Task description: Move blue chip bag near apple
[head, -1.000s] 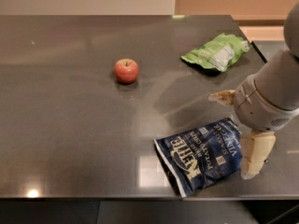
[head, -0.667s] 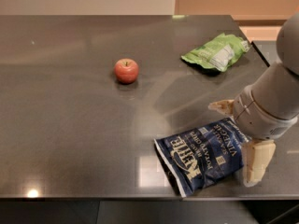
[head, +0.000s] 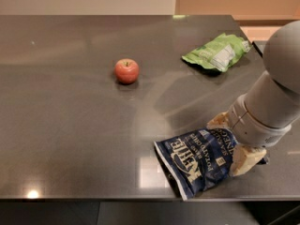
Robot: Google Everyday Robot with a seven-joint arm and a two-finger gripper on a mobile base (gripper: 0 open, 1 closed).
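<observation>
At the near right edge of the dark glossy table [head: 70,125] lies the navy crinkly blue chip bag [head: 199,161] with white lettering, its left end pointing toward the table's front edge; the pale two-fingered pincer [head: 229,143] on the grey arm sits at the bag's right end, spread, one finger beyond the bag's far corner and one at its near side, the bag's end between them; the small round red apple [head: 127,71] stands well apart, far left; a light green chip bag [head: 216,53] lies at the far right.
</observation>
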